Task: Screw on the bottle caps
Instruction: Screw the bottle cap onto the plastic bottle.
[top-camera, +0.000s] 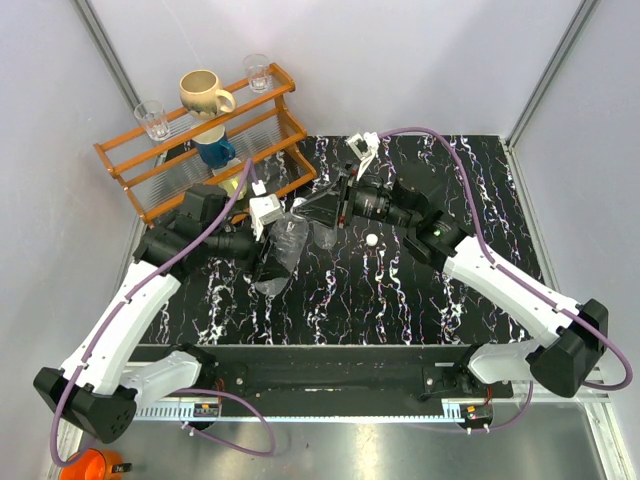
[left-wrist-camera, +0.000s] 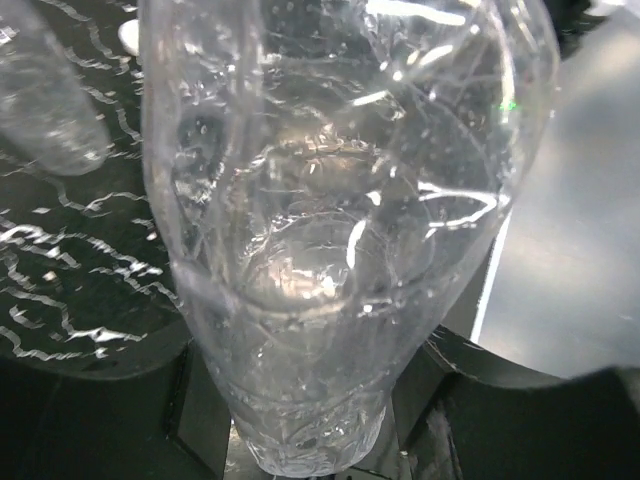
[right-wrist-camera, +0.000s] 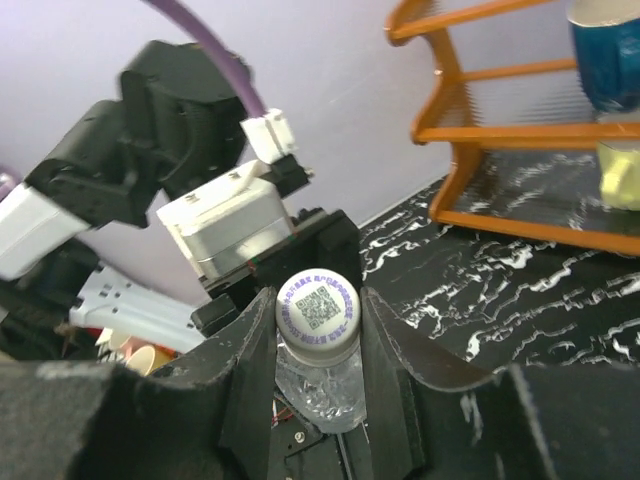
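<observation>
On the black, white-veined table (top-camera: 400, 300): I see both arms meeting at mid-table, left of centre.
Rack: an orange wooden rack (top-camera: 130, 165) stands at the far left corner, its near right end close beside the meeting point.
Left gripper: the left gripper (top-camera: 280, 238) has its black fingers (left-wrist-camera: 190, 410) clamped across the body of the held bottle (left-wrist-camera: 340, 200).
Right gripper: the right gripper (right-wrist-camera: 316, 330) is closed on the held cap (right-wrist-camera: 317, 308), with one black finger (right-wrist-camera: 250, 360) pressed against each side.
Held bottle, axis: from above, its long axis runs diagonally from near-left to far-right, neck towards the right gripper. I cannot tell whether it clears the table.
Held bottle, material: clear, thin plastic with ridged walls, droplets and glare. It fills my left wrist view.
Second bottle: a second bottle (left-wrist-camera: 50, 110), equally clear, shows only in part beside the held one. I cannot tell its direction.
Crockery: on the rack I see a cream mug (top-camera: 205, 93), a blue cup (top-camera: 214, 150) and two drinking glasses (top-camera: 152, 118).
Held cap: round, white and smooth, it sits on the bottle neck, its printed square code facing my right wrist camera.
Loose cap: a loose cap (top-camera: 371, 240), small, round and white, lies on the table beside the right arm.
</observation>
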